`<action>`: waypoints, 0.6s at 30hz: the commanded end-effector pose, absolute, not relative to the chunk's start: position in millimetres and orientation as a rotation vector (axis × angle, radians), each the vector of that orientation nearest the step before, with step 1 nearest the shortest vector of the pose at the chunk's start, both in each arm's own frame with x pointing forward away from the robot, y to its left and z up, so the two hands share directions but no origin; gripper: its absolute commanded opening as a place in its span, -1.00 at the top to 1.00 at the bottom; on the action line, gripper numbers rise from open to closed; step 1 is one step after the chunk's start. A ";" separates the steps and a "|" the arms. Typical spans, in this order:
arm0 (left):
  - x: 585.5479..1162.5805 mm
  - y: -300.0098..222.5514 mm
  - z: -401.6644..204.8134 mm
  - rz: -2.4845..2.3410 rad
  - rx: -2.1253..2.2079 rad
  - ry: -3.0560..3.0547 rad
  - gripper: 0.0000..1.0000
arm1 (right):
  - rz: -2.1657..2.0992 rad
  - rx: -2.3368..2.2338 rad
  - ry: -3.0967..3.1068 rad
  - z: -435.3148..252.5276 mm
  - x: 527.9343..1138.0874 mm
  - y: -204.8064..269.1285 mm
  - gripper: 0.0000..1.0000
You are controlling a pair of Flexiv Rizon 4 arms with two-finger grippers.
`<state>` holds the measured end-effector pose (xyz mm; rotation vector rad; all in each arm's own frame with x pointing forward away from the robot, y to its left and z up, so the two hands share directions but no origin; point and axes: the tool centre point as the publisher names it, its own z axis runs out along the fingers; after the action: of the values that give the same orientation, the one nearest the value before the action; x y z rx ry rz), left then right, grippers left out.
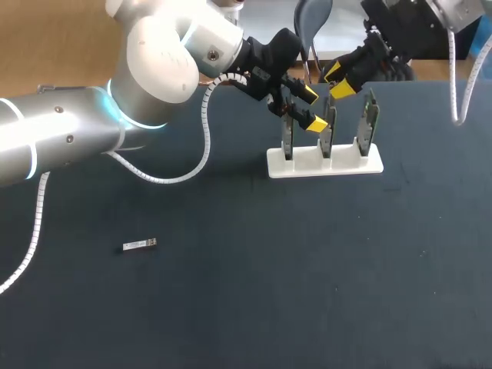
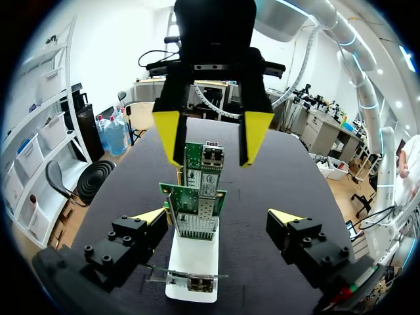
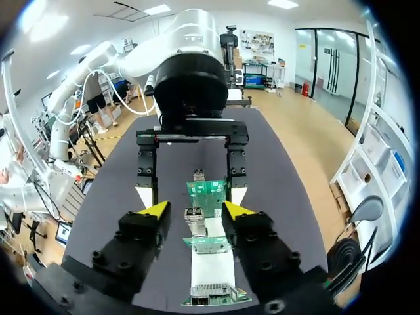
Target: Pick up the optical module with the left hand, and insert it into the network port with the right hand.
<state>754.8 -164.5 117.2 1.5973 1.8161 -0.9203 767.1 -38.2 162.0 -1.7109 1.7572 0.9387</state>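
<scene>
1. Silvery metal optical module [image 1: 140, 245] lies flat on the dark surface [image 1: 254, 292], over on my left side and well apart from everything else. Nothing is holding it.
2. Handling guess: it's small, light and has a rigid shell, probably a bit slick. It sits very low, so I'd pinch it across the long sides near the middle. That leaves one end free for the handover and the plug-in. It's too small here to tell which end is the connector.
3. There's loads of open room around it and no edge close by, so coming straight down looks easy.
4. Far across the surface sits a white stand [image 1: 307, 165] with three green boards [image 1: 370, 127] upright in it. The network port [image 2: 211, 155] shows as a metal cage on a board's upper edge in the left wrist view. The boards look fragile-ish, so I wouldn't bump them.
5. Over the boards hangs the left tool [image 1: 313, 109], spread wide with nothing in it. Facing it is the right tool [image 1: 338, 81], also spread and empty.
6. Judging by this, the left arm has a long way to go to reach the module.
</scene>
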 end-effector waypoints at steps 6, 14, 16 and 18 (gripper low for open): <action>755.8 -165.2 118.1 -0.919 1.601 1.822 -1.00 | 1.034 -1.641 1.691 174.3 771.2 -46.7 -1.00; 755.8 -165.2 118.1 -0.919 1.601 1.822 -1.00 | 1.003 -1.636 1.663 183.2 771.1 -43.7 1.00; 755.8 -165.2 118.1 -0.919 1.601 1.822 -1.00 | 0.997 -1.642 1.651 185.5 770.1 -42.1 1.00; 755.8 -165.2 118.1 -0.919 1.601 1.822 -1.00 | 0.989 -1.649 1.644 186.9 769.5 -41.0 1.00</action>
<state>754.8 -164.6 117.2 1.5974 1.8160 -0.9204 773.3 -42.1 185.8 -1.6498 1.6421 1.0028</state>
